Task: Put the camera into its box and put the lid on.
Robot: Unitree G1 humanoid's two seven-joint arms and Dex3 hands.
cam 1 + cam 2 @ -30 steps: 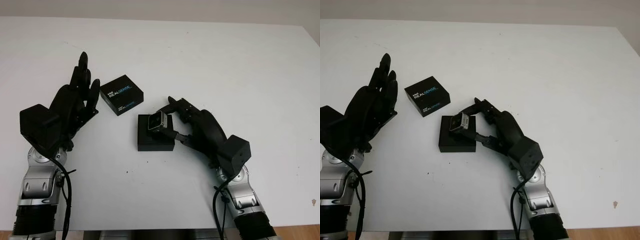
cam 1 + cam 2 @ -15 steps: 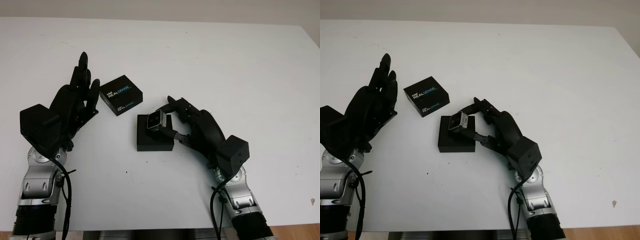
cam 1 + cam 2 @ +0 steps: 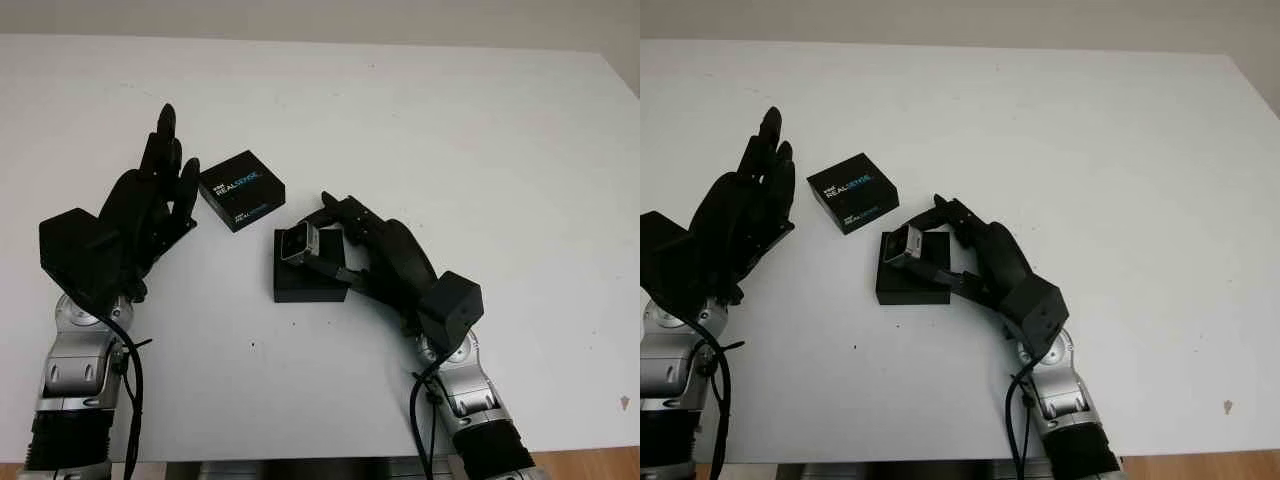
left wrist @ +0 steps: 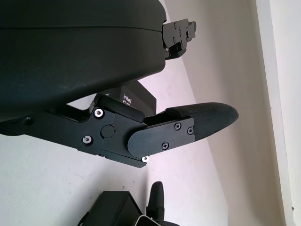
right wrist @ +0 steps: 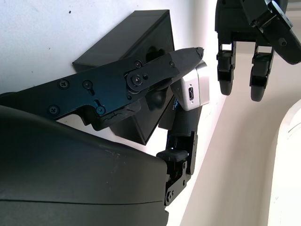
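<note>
Right hand (image 3: 345, 245) clamped on camera (image 3: 297, 243) above box (image 3: 308, 275); wrist view revealed camera's port; left hand (image 3: 150, 205) open beside lid (image 3: 241, 189)

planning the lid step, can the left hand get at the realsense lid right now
Probably yes. The left hand is open beside the lid, which lies flat on the table with nothing between them. The right hand, holding the camera over the box, stays clear of that path.

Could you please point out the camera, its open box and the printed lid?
camera (image 3: 295, 243), left eye view, on its silver front face.
box (image 3: 300, 285), left eye view, on its near black wall.
lid (image 3: 241, 187), left eye view, on its printed top.
</note>
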